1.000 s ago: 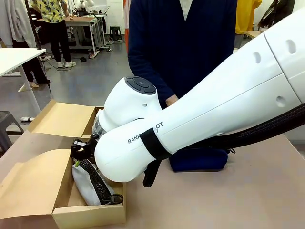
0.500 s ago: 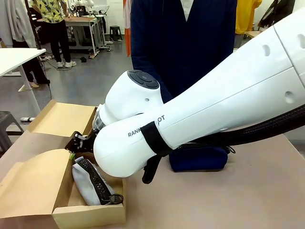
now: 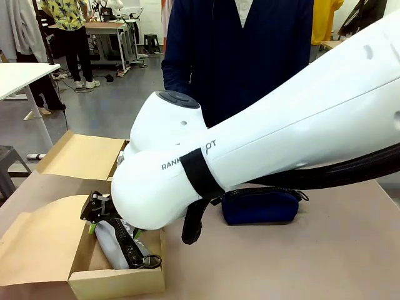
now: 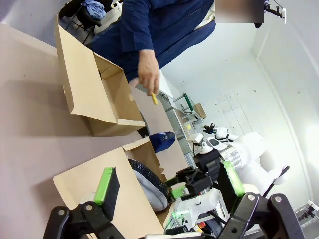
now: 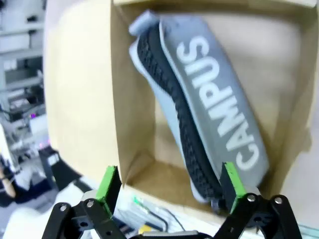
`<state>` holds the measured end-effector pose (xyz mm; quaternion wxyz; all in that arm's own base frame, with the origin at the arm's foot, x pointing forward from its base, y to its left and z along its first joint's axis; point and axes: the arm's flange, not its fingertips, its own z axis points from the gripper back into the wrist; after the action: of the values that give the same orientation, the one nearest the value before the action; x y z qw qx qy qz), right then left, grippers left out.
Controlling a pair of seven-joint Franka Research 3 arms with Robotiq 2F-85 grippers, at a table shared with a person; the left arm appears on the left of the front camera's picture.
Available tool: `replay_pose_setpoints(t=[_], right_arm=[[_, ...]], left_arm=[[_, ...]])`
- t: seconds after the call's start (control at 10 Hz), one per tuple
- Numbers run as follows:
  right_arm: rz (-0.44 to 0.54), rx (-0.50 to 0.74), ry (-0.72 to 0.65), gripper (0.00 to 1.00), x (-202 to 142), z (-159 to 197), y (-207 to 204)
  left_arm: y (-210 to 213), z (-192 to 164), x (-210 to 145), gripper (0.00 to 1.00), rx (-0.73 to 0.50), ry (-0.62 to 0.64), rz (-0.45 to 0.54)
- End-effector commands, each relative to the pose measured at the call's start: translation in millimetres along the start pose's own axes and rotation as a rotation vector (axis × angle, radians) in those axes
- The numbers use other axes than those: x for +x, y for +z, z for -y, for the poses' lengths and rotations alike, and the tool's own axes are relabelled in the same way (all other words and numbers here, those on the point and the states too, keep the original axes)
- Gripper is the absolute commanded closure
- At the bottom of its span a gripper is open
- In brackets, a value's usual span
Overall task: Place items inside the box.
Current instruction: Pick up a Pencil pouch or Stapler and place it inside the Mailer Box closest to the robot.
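The grey zip pouch (image 5: 214, 114), printed CAMPUS, lies aslant inside the cardboard box (image 5: 130, 124). My right gripper (image 5: 169, 183) hovers open just above it, with nothing between its green pads. In the front view that gripper (image 3: 94, 212) sits over the box (image 3: 115, 281) at the near left, above the grey pouch (image 3: 122, 247). A navy zip pouch (image 3: 259, 206) rests on the table behind my right arm. My left gripper (image 4: 167, 181) is open and holds nothing. The person's hand (image 4: 148, 74) holds a slim yellow thing (image 4: 154, 98) beyond the box (image 4: 94, 94).
The box flaps (image 3: 44, 240) stand open toward the left and far side. My bulky right arm (image 3: 281, 144) crosses the middle of the table. The person (image 3: 240, 56) stands at the far edge. Bare table (image 3: 300, 262) lies at the near right.
My right gripper has finished opening and shifted a little over the box. The grey pouch stays lying inside the box.
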<state>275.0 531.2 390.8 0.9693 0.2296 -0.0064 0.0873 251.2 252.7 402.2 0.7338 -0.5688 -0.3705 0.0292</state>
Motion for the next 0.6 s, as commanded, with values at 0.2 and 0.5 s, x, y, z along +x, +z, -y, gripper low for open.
replay_pose_setpoints(t=[0.2,0.5], right_arm=[[-0.021,-0.01,0.028,0.0,-1.7,12.7,22.1],[-0.022,0.018,0.062,0.0,-2.3,22.8,53.4]], left_arm=[[-1.4,0.8,-0.2,0.0,-0.019,-0.021,0.016],[-1.4,0.8,-0.2,0.0,-0.019,-0.021,0.016]])
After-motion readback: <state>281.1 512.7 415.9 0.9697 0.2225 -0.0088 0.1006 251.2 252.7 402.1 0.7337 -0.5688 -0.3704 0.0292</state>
